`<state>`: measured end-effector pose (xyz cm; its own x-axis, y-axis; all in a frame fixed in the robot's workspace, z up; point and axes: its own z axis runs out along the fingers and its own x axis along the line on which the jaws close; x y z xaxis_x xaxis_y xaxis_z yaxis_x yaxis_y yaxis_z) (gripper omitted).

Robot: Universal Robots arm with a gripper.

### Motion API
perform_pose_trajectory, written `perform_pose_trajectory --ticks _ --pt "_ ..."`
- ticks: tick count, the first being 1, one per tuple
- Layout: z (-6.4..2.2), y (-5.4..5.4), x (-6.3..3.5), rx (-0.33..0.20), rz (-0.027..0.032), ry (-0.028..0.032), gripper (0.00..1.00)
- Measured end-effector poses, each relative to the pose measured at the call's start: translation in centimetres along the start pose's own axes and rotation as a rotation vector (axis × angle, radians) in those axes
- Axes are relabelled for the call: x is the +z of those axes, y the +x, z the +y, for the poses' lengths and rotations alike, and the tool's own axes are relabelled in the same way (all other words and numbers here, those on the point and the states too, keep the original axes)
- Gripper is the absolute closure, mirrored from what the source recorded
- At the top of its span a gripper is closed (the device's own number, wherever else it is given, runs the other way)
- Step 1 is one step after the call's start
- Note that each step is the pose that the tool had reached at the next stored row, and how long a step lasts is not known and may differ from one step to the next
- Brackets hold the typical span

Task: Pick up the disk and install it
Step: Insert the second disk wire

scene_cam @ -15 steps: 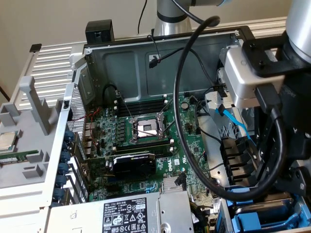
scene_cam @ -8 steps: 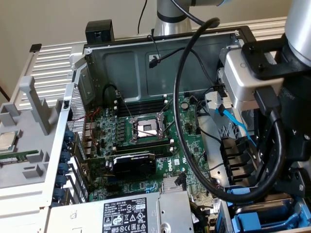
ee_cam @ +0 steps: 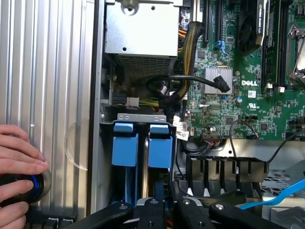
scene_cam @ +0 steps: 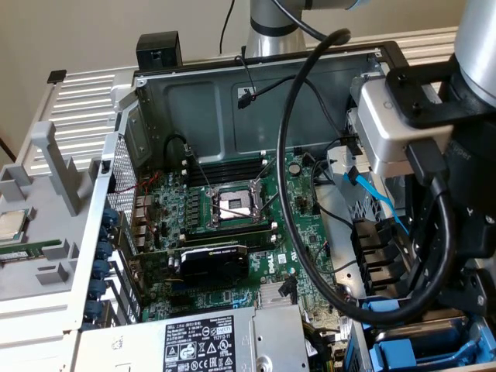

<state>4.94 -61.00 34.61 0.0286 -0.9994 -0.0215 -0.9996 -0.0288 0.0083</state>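
Note:
My gripper (ee_cam: 167, 204) hangs over the drive bay at the open case's corner, its black fingers (ee_cam: 152, 206) drawn close together with nothing visible between them. Just beyond the fingertips, two blue plastic frames (ee_cam: 126, 149) (ee_cam: 160, 147) stand on edge side by side in the bay (ee_cam: 138, 116). The disk's silver body is hidden, so I cannot tell which frame holds it. In the exterior view the gripper (scene_cam: 463, 298) sits low at the right, above the blue frames (scene_cam: 411, 358).
A person's hand (ee_cam: 18, 162) rests on a black knob with a blue ring, on the ribbed table. The grey power-supply box (scene_cam: 209, 341), motherboard (scene_cam: 232, 205), a black slotted bracket (ee_cam: 226, 168), a blue cable (ee_cam: 281, 194) and loose black cables crowd the case.

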Motion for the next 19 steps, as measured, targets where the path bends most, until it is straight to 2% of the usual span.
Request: perform_pose_trajectory --ticks 11,14,17,19 --pt "0.0 0.07 -0.02 0.0 -0.0018 0.0 0.84" --pt "0.0 0.07 0.0 0.0 -0.0109 0.0003 0.84" --pt "0.0 0.14 0.0 0.0 -0.0229 0.0007 0.84" --pt "0.01 0.27 -0.01 0.0 -0.025 0.0007 0.84"
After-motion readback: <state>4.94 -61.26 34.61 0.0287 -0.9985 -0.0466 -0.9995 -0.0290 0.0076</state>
